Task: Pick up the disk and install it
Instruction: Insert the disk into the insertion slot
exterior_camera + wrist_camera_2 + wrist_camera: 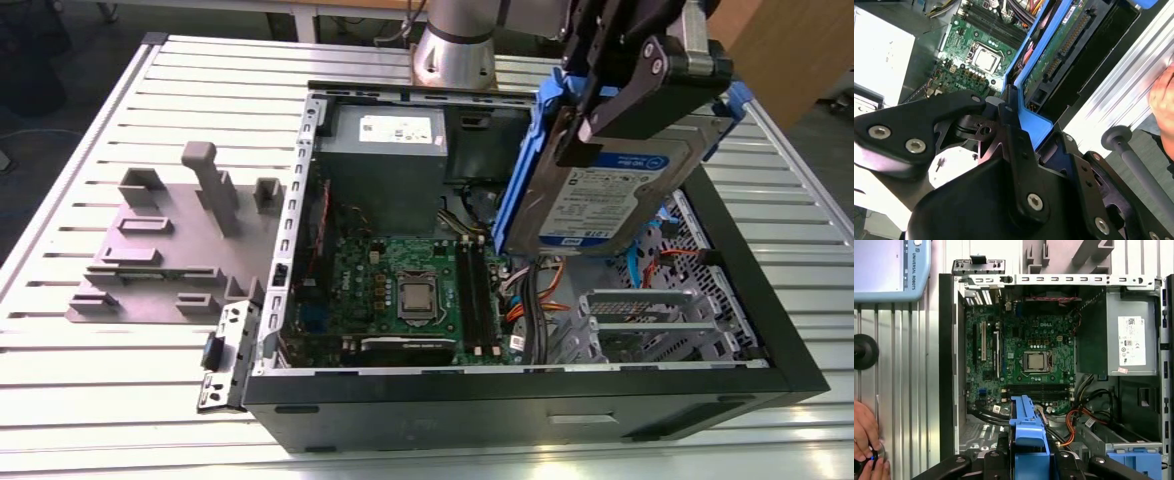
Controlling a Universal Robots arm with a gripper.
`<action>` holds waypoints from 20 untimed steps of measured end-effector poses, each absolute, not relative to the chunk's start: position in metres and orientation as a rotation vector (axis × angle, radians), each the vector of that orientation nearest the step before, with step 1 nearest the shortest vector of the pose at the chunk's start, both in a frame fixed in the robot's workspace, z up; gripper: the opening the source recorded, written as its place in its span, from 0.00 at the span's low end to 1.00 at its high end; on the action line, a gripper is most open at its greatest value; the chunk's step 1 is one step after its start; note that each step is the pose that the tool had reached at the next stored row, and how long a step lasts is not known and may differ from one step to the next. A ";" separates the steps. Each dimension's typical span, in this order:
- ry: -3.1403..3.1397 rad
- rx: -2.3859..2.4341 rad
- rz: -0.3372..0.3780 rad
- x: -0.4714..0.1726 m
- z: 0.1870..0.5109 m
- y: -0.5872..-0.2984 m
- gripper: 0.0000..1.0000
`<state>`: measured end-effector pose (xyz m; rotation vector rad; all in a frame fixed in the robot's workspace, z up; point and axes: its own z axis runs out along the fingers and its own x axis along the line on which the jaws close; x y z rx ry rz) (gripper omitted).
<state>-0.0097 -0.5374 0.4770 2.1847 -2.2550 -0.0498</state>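
The disk (607, 195), a silver drive with a white-and-blue label in a bright blue carrier, hangs tilted on edge above the open computer case (534, 395), over its right side in the exterior view. My gripper (601, 125) is shut on the disk's upper end, black fingers clamping both faces. In the first wrist view the blue carrier (1028, 437) sits between the fingers (996, 460). The second wrist view shows the carrier (1030, 120) and the disk's green circuit board (1054, 55) beside it.
Inside the case lie the motherboard (400, 290), a grey power supply with a white sticker (1131, 340), loose cables (534, 300) and a silver drive cage (641, 320). A grey fixture (174, 240) stands on the slatted table (134, 400). A person's hand (864, 432) rests beside the case.
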 end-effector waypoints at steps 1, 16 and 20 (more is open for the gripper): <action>-2.255 2.185 -0.050 -0.009 0.477 -0.538 0.36; -2.255 2.185 -0.050 -0.009 0.475 -0.546 0.36; -2.255 2.185 -0.050 -0.007 0.475 -0.548 0.36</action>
